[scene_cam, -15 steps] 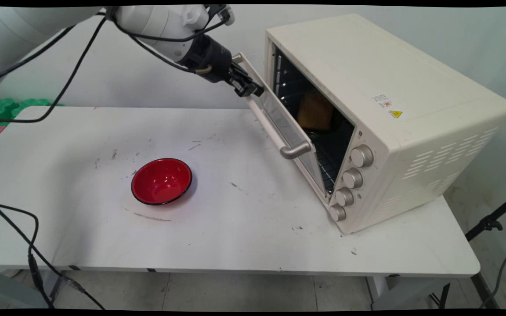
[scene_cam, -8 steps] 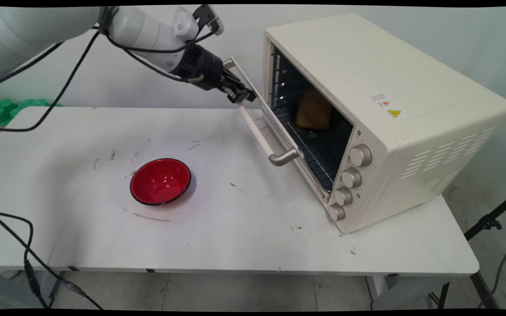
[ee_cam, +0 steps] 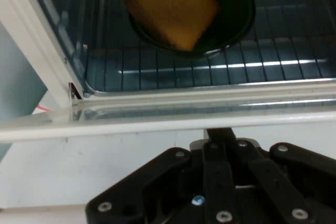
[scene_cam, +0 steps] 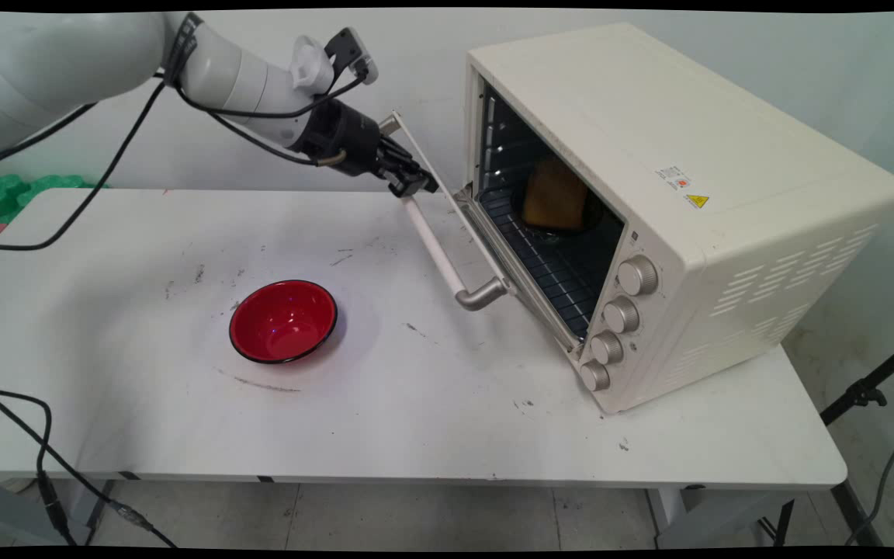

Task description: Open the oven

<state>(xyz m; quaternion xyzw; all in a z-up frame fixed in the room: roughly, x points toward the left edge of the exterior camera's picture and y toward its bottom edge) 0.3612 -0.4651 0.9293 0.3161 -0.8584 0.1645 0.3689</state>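
Gripper [scene_cam: 414, 185] in main view sits at far end of oven door handle [scene_cam: 441, 248], black fingers shut, tips hooked over the white bar near its far bracket. Oven door [scene_cam: 447, 198] hangs partly open, tilted out from cream toaster oven [scene_cam: 672, 210], hinge side low at the oven's front edge. Oven stands on right part of white table [scene_cam: 416, 435], turned at an angle, four silver knobs [scene_cam: 618, 318] in a column on its front panel. Top of oven carries a small white label with a red mark and a yellow triangle warning sticker [scene_cam: 698, 201]; text on them too small to read. Inside, on the wire rack, a brown bread slice [scene_cam: 554, 196] rests on a dark dish. Red bowl [scene_cam: 285, 321] with black rim sits upright on table, well apart from door and gripper, left of oven. Green object [scene_cam: 5, 194] lies at table's far left edge. Black cables hang off arm.

Hand view: gripper linkage [ee_cam: 220, 182] fills bottom, fingers in plain view, shut together, white handle bar [ee_cam: 157, 125] showing only at bottom left. Beyond bar, door's edge and wire rack [ee_cam: 273, 61]. Bread slice [ee_cam: 165, 6] lies tilted in dark round dish [ee_cam: 231, 9] on rack, near top of frame. Oven's white frame [ee_cam: 31, 40] runs down the left
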